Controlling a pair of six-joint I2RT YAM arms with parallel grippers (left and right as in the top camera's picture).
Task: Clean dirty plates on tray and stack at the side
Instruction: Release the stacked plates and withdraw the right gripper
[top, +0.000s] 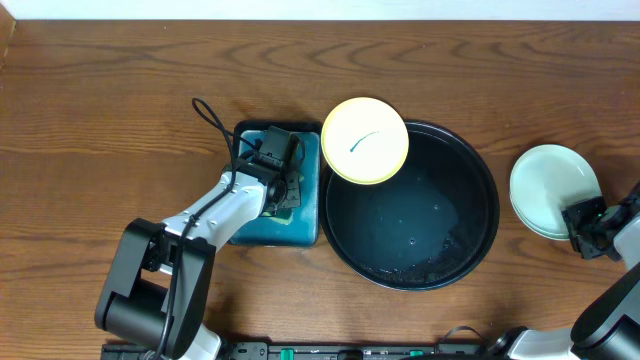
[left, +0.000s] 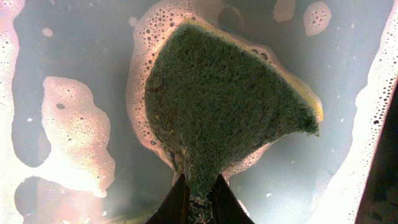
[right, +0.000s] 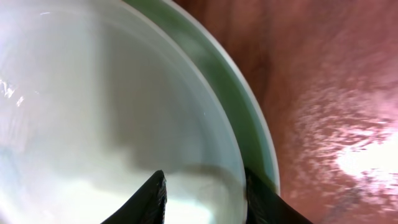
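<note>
Now the left gripper (left: 199, 186): it sits down in the sponge dish (top: 262, 236), left of the table's centre, fingers pinched narrow on one corner of the sponge (left: 224, 106). That looks like a soak before a scrub.
Sponge: the dark green scouring face is up, coarse and fibrous, with a yellow foam edge just showing. It fans out from the pinch, so it is soft and squashy.
Dish: teal, rectangular, shallow, holding cloudy water and bubbly suds (left: 74, 143) that ring the sponge.
Yellow plate (top: 365, 140): small, round, smooth pale plastic. It rests tilted on the tray's far-left rim, just beside the dish, so the sponge has a short trip to it. One thin teal smear (top: 362, 141) curls across its middle, and I'd say this is the plate left to clean.
Tray (top: 470, 240): wide, round, black and glossy, with a raised rim, in the middle of the tabletop (top: 100, 100). Wet specks dot its floor, and nothing else lies in it.
Mint-white plates (top: 548, 175): two of them are nested at the right edge, off the tray, with no smears visible. The stack is begun.
Right gripper (right: 205, 182): it is at the stack's near-right side, fingers a modest gap apart astride the upper plate's thin rim. It does not look clamped. The lower plate's greener lip peeks out beyond.
</note>
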